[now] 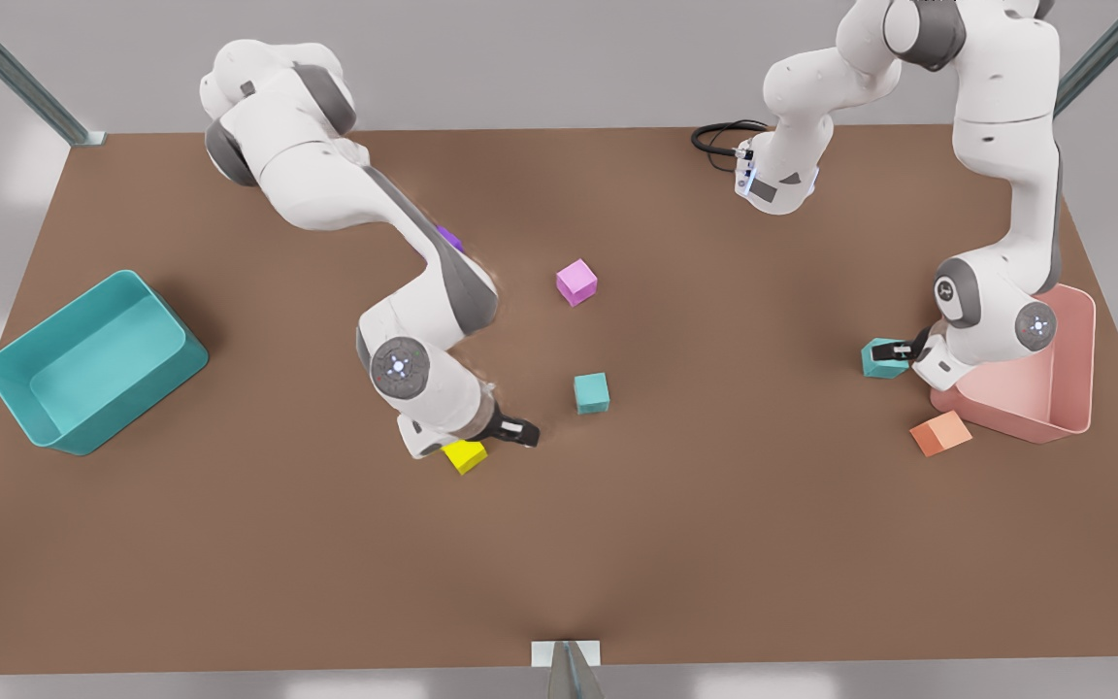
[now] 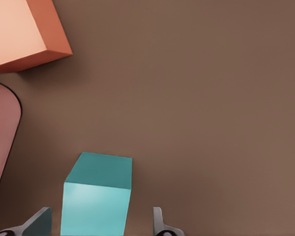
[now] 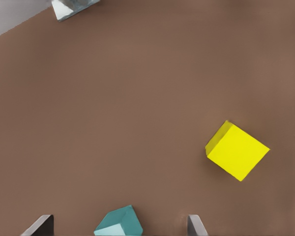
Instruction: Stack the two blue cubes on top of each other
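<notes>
Brown matte surface (image 1: 559,544) fills most of the front view. Large teal open plastic bin (image 1: 11,383) sits at the middle left of the frame; a pink open plastic bin (image 1: 1075,388) sits at the middle right, partly behind an arm.

Two white Franka arms. The one on the front view's right carries the left gripper (image 1: 896,351), low at the surface, right beside the pink bin. Its fingers (image 2: 35,223) stand apart on either side of the first small matte teal cube (image 1: 879,359), gap visible on both sides in the left wrist view, so not clamped on it; the cube rests on the surface between them (image 2: 96,199). The arm on the front view's left carries the right gripper (image 1: 512,428), low near the frame centre, fingers (image 3: 39,226) spread wide, holding nothing.

Second small matte teal cube (image 1: 592,393) sits on the surface just right of centre, near the right gripper, and shows at the fingers' edge in the right wrist view (image 3: 119,223). The two teal cubes are well apart, unstacked.

Small yellow cube (image 1: 465,455) lies just beside the right gripper, below it in frame. Small pink cube (image 1: 576,282) above centre. Small orange cube (image 1: 941,433) just below the pink bin's corner. Small purple cube (image 1: 450,238) peeks out behind the left-side arm.
</notes>
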You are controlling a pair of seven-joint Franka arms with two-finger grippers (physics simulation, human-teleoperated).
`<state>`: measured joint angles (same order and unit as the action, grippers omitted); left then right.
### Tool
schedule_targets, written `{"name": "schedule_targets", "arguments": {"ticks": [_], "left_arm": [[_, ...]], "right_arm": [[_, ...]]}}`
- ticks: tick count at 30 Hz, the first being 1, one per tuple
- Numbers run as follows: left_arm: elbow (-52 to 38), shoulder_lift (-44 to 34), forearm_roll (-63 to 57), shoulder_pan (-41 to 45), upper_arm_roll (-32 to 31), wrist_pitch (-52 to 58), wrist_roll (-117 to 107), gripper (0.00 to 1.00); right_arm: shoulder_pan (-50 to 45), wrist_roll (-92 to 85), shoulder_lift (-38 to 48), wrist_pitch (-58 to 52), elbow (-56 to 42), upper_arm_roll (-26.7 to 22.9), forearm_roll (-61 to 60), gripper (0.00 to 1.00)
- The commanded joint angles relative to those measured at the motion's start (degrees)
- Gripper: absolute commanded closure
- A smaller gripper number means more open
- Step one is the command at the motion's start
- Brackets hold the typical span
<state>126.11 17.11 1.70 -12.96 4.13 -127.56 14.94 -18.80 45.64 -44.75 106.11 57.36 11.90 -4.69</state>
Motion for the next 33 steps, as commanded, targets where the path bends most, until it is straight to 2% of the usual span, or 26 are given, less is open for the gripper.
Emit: {"name": "schedule_targets", "arguments": {"ticks": [1,3,4,5,7,8,11,17,24,25,27,28,31,33], "left_arm": [[0.02,0.38,-0.12,-0.48,0.09,-2.78,6.24,0.0],[0.02,0.91,-0.12,-0.83,0.53,-2.69,6.15,0.0],[0.02,1.17,-0.03,-0.83,0.53,-2.78,6.15,0.0],[0.02,1.35,-0.03,-0.83,0.44,-2.78,6.15,0.0],[0.02,1.35,-0.03,-0.75,0.44,-2.78,6.07,0.0],[0.19,1.35,0.05,-0.75,0.53,-2.78,6.07,0.0],[0.28,2.05,0.05,-0.66,0.44,-2.69,6.07,0.0],[0.72,3.37,0.14,-0.48,0.44,-2.78,6.07,0.0],[0.72,6.62,0.14,-0.75,0.44,-5.59,6.07,0.0],[0.72,6.71,0.14,-0.75,0.44,-5.59,6.07,0.05],[0.72,6.8,0.14,-0.75,0.44,-5.59,6.07,0.26],[0.72,6.71,0.14,-0.66,0.44,-5.59,6.07,0.32],[0.63,5.75,-0.03,-0.22,0.44,-5.41,6.15,0.33],[0.63,1.89,-0.03,0.92,0.18,-3.66,5.98,0.33]], "right_arm": [[6.12,-31.62,0.36,-17.86,-0.32,-0.65,5.03,0.0],[11.23,-55.19,-0.61,-17.77,-0.32,-4.25,7.68,0.0],[13.35,-58.47,2.2,-22.41,-0.05,-4.43,7.94,0.0],[13.17,-58.12,8.43,-28.22,0.56,-4.08,11.1,0.0],[13.17,-53.38,13.63,-35.09,0.91,-3.99,7.68,0.0],[13.17,-52.06,15.65,-34.92,2.23,-3.91,7.77,0.0],[13.7,-52.14,26.9,-26.3,15.77,-4.35,8.29,0.0],[15.9,-53.2,32.26,-23.93,22.79,-4.43,6.98,0.0],[15.9,-53.02,31.83,-23.84,22.89,-4.43,7.77,0.0],[15.9,-53.02,31.74,-23.84,22.98,-4.35,7.77,0.0],[15.9,-53.02,31.74,-23.84,22.98,-4.35,7.77,0.0],[15.9,-53.11,31.74,-23.84,22.98,-4.35,7.77,0.0],[15.9,-53.11,31.74,-23.84,22.98,-4.35,7.77,0.0],[15.9,-53.11,31.74,-23.84,22.98,-4.35,7.77,0.0]]}}
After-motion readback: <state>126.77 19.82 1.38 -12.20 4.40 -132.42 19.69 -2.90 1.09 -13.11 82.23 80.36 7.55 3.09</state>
